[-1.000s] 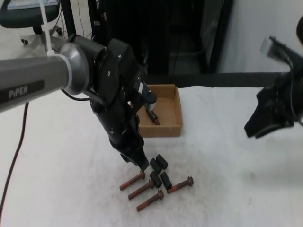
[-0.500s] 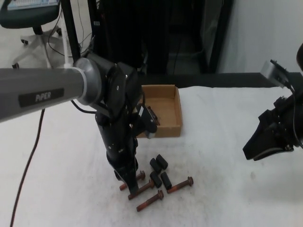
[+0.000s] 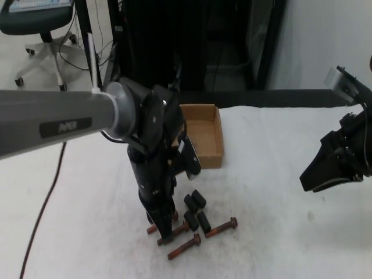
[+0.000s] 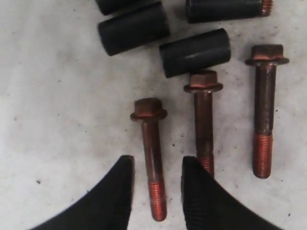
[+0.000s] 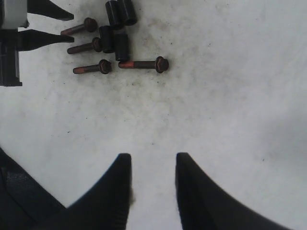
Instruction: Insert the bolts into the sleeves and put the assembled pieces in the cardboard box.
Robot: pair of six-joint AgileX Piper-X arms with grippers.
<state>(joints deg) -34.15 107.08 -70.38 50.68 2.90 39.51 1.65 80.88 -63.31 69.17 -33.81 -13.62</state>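
Observation:
Several rusty bolts and black sleeves lie loose on the white bench in front of the cardboard box (image 3: 204, 135). My left gripper (image 4: 157, 161) points down, open, its fingers (image 4: 117, 194) on either side of the threaded end of one bolt (image 4: 149, 136). In the high view the left gripper (image 3: 164, 232) is low over the leftmost bolts (image 3: 185, 246). Two more bolts (image 4: 204, 115) lie alongside, with sleeves (image 4: 195, 51) just past their heads. My right gripper (image 5: 152, 157) hangs open over bare bench, well to the right (image 3: 317, 177) of the pile.
The left arm hides part of the box's near left corner (image 3: 180, 163). The right wrist view takes in the whole pile, bolts (image 5: 143, 63) and sleeves (image 5: 121, 45), beside the left gripper's fingers (image 5: 45, 37). An office chair (image 3: 35, 23) stands behind the bench.
The left arm has swung its gripper down and toward the near side, from beside the sleeves to over the leftmost bolts. The right arm has also shifted toward the near side.

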